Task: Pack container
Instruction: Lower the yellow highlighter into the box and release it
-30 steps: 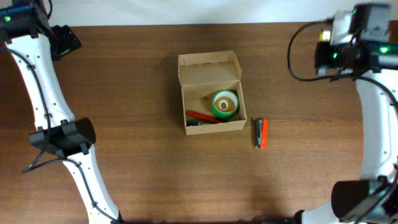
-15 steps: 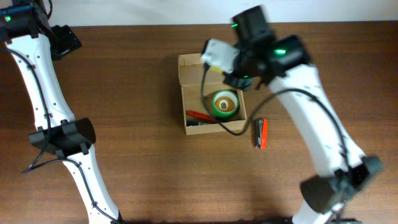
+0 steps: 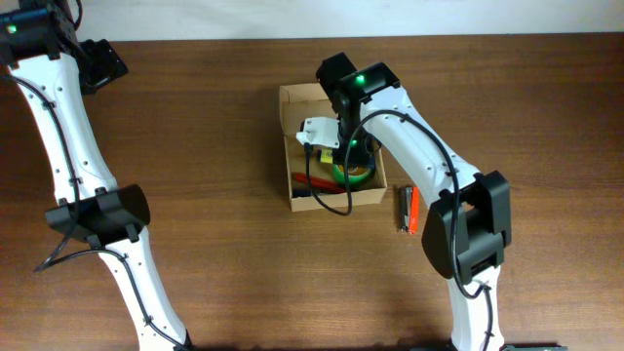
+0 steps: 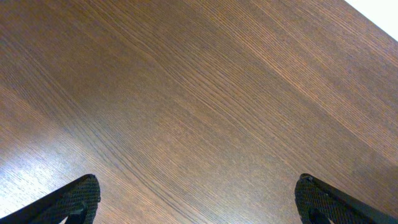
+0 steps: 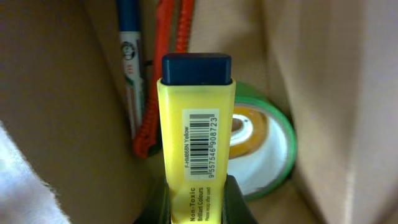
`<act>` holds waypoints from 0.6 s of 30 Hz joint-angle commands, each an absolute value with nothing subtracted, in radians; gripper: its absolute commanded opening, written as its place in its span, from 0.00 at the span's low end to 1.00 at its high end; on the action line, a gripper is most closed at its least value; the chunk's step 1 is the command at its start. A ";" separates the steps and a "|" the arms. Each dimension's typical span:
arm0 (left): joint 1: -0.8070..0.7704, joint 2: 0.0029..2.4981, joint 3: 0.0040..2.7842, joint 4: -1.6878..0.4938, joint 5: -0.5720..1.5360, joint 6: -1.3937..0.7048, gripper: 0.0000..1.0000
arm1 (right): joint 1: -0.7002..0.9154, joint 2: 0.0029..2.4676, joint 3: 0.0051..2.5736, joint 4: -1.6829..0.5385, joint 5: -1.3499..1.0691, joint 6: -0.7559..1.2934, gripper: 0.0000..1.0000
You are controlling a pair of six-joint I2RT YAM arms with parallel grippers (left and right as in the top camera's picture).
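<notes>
Container (image 3: 292, 102): one tape roll (image 5: 270, 155); one highlighter (image 5: 196, 124) pinched in right hand (image 5: 198, 202); left hand (image 4: 199, 200) spread.

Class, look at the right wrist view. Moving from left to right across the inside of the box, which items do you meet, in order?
blue-and-white marker → red item → yellow highlighter → green tape roll

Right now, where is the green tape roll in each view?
Overhead: green tape roll in the container's right half, partly under the right arm.
Left wrist: not in it; only table wood.
Right wrist: right of centre, behind the yellow highlighter.
Shared landmark: the container's cardboard wall.
</notes>
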State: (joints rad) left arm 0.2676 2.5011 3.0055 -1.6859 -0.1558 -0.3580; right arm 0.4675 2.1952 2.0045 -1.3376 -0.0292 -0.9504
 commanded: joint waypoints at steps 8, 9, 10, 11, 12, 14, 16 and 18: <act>0.266 2.504 3.012 -1.687 -0.152 -0.342 1.00 | 0.489 2.249 1.998 -1.347 -0.143 -0.953 0.04; 0.266 2.504 3.012 -1.687 -0.152 -0.342 1.00 | 0.492 2.254 1.998 -1.347 -0.144 -0.953 0.04; 0.266 2.504 3.012 -1.687 -0.152 -0.342 1.00 | 0.496 2.260 1.998 -1.347 -0.144 -0.945 0.04; 0.266 2.504 3.012 -1.687 -0.152 -0.342 1.00 | 0.499 2.266 1.998 -1.348 -0.144 -0.941 0.04; 0.266 2.504 3.012 -1.687 -0.152 -0.342 1.00 | 0.502 2.273 1.997 -1.347 -0.144 -0.937 0.04; 0.266 2.504 3.012 -1.687 -0.152 -0.342 1.00 | 0.508 2.288 1.997 -1.349 -0.147 -0.934 0.04; 0.266 2.504 3.012 -1.687 -0.152 -0.342 1.00 | 0.513 2.298 1.996 -1.350 -0.147 -0.934 0.04; 0.266 2.504 3.012 -1.687 -0.152 -0.342 1.00 | 0.516 2.306 1.993 -1.347 -0.147 -0.934 0.04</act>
